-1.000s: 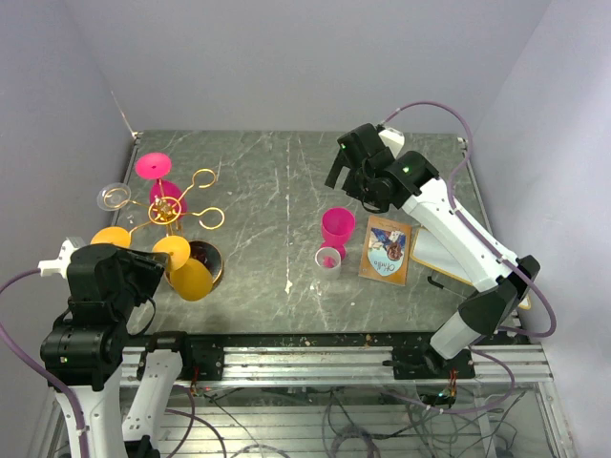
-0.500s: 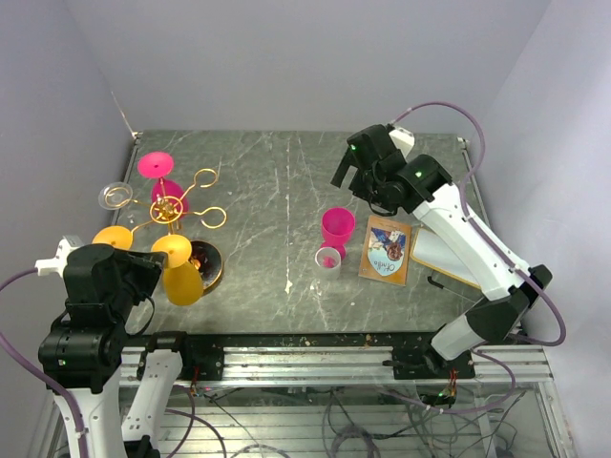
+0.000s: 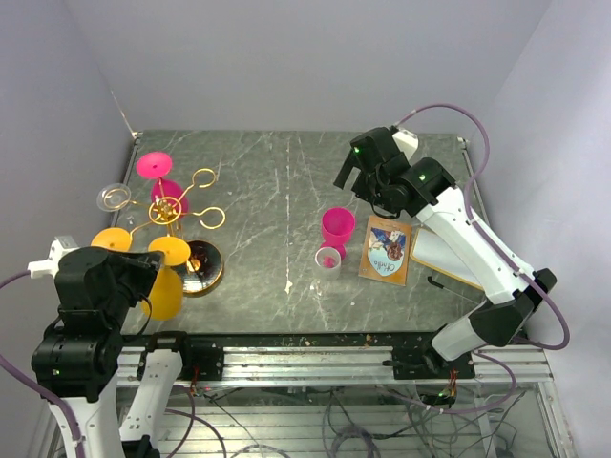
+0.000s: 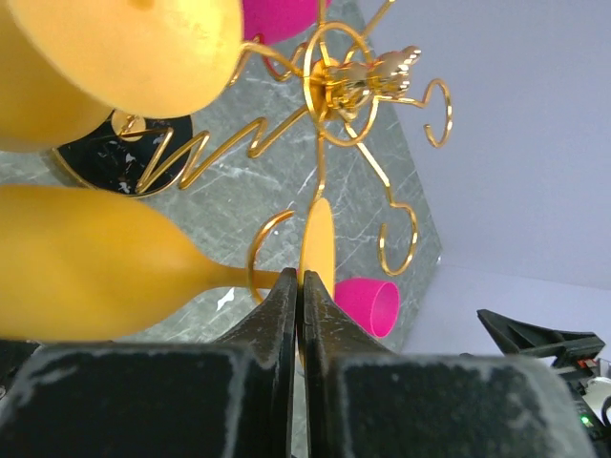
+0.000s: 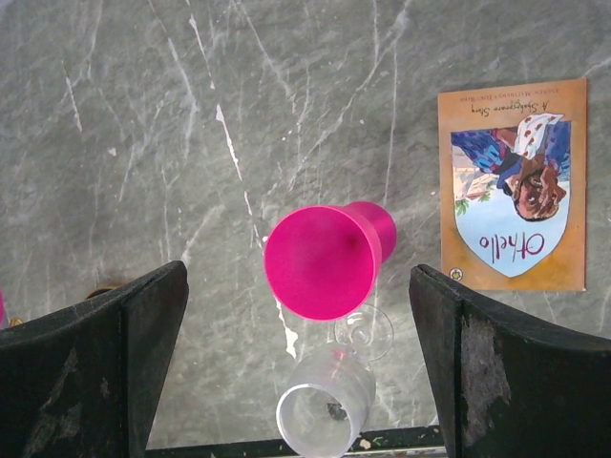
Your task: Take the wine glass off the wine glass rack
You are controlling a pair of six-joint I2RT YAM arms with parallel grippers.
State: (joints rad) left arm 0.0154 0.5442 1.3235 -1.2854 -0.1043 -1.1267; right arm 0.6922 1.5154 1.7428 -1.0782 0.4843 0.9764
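Left jaws pinch the stem of the yellow wine glass (image 4: 105, 262) beside a loop of the wine glass rack (image 3: 168, 209), near the surface's (image 3: 277, 191) front-left corner; right jaws spread wide over a pink cup (image 5: 320, 260).

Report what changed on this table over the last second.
The left gripper closed on the stem of the yellow plastic wine glass and raised it slightly, still beside the gold wire rack. The open right gripper drifted slightly right above the pink cup. The rack, its pink wine glass, the clear cup and the Othello book stayed put.
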